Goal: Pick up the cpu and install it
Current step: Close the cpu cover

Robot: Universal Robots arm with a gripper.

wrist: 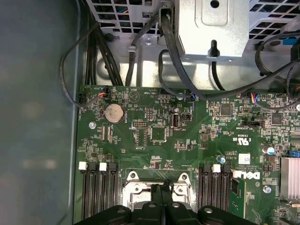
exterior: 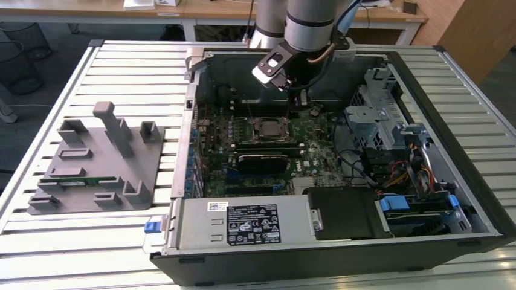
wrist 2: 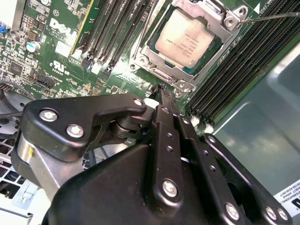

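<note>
The desk is a slatted metal top. In the room behind it stand wooden tables. Wire bins are at the exterior view's left and a wooden cabinet is at its right. An open computer case lies on the desk. Beside it, at the exterior view's left, a grey holder carries a green memory stick.

The cpu lies flat in the socket on the circuit board, silver face up, with the socket's metal frame around its rim. It looks close to square, so I cannot tell a long axis. Its edges run in line with the memory slots on both sides of the socket. In the exterior view the cpu sits near the middle of the board, inside the case.

The arm reaches down into the case from the far side. The claw hangs over the board just past the socket, toward the back wall of the case. In the second wrist view the claw has its two fingers pressed together with nothing between them, and its tips are just beside the socket frame, apart from the cpu. In the first wrist view the claw shows the same closed pair of fingers in front of the socket.
</note>
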